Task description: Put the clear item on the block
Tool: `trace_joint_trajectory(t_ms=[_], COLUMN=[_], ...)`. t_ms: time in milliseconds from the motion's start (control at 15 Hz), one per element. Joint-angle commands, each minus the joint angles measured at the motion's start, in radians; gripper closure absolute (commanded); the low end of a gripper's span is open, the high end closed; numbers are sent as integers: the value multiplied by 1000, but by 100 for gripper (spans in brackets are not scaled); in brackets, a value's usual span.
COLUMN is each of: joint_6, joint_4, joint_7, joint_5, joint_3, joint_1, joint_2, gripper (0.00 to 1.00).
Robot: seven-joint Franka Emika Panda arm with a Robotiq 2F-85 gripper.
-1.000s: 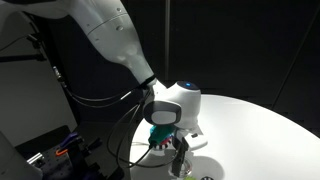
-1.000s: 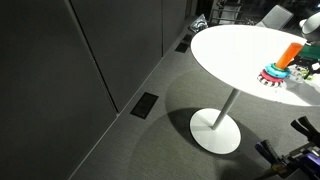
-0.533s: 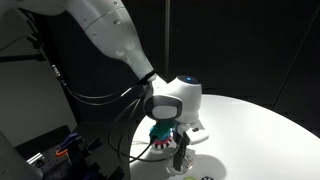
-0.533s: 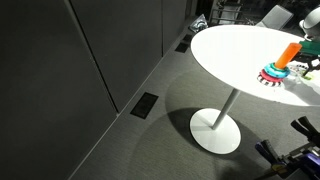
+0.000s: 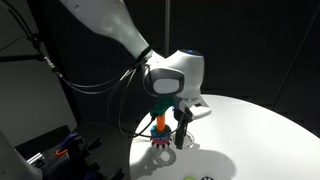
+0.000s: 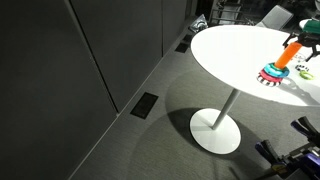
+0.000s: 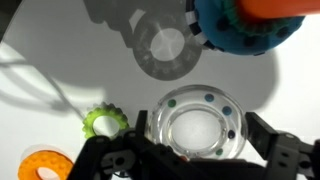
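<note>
One clear item (image 7: 197, 125) gripped, just short of the block (image 5: 160, 131)

Seen from the wrist, the gripper (image 5: 181, 141) has its jaws partly closed against the dotted rim of the clear item, which throws a round shadow on the white table (image 6: 225, 55). The block stands just beside it, orange cylinder uppermost. A green gear (image 7: 102, 123) lies nearby.

A small green toothed ring (image 7: 103, 123) lay on the white round counter (image 7: 60, 50), near an orange ring (image 7: 45, 165) partly cut off.
</note>
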Motion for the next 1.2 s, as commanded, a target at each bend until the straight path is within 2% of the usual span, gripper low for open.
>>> trace_joint_trajectory(t_ms=[0, 467, 1133], joint_6=[-64, -168, -235], joint_4=[-27, -45, -64], joint_7=[37, 66, 83], joint_5=[-50, -124, -157], joint_3=[-3, 34, 120], joint_1=[24, 56, 64], joint_2=[-107, -252, -315], gripper=[31, 31, 31])
